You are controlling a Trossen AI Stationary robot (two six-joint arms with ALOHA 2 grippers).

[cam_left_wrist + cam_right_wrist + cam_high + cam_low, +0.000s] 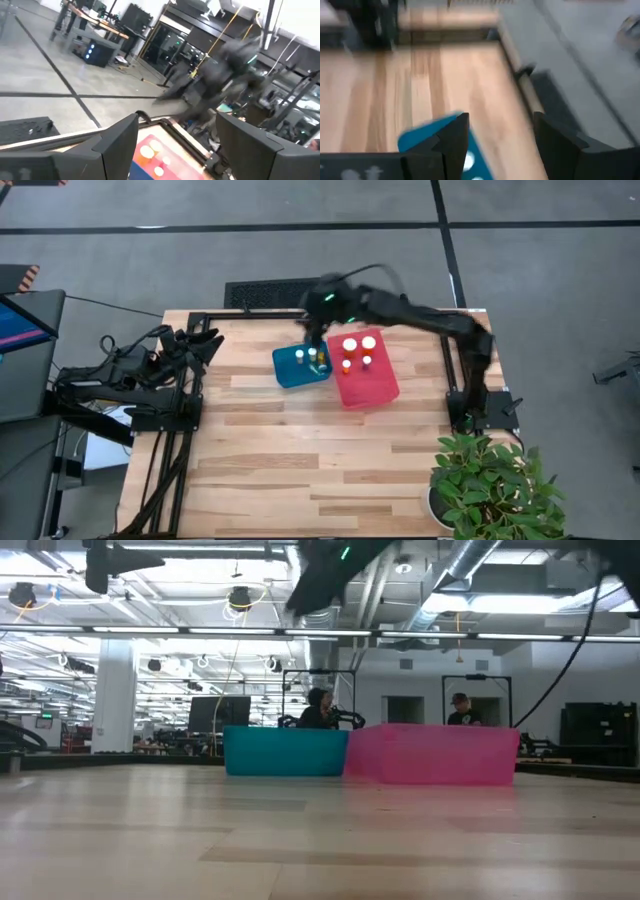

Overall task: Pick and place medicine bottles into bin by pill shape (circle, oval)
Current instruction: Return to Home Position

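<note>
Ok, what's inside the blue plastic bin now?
The blue plastic bin holds at least three small white-capped bottles, clustered in one corner. The right claw hangs over its edge, covering anything there; the low view shows only walls.

Bottles: tiny, round white caps, mostly upright. Four in pink bin: two wide-capped at far side, two narrower just nearer. About three clustered in blue bin, toward its far corner beside the pink. Bins touching, side by side, open-topped.
</note>
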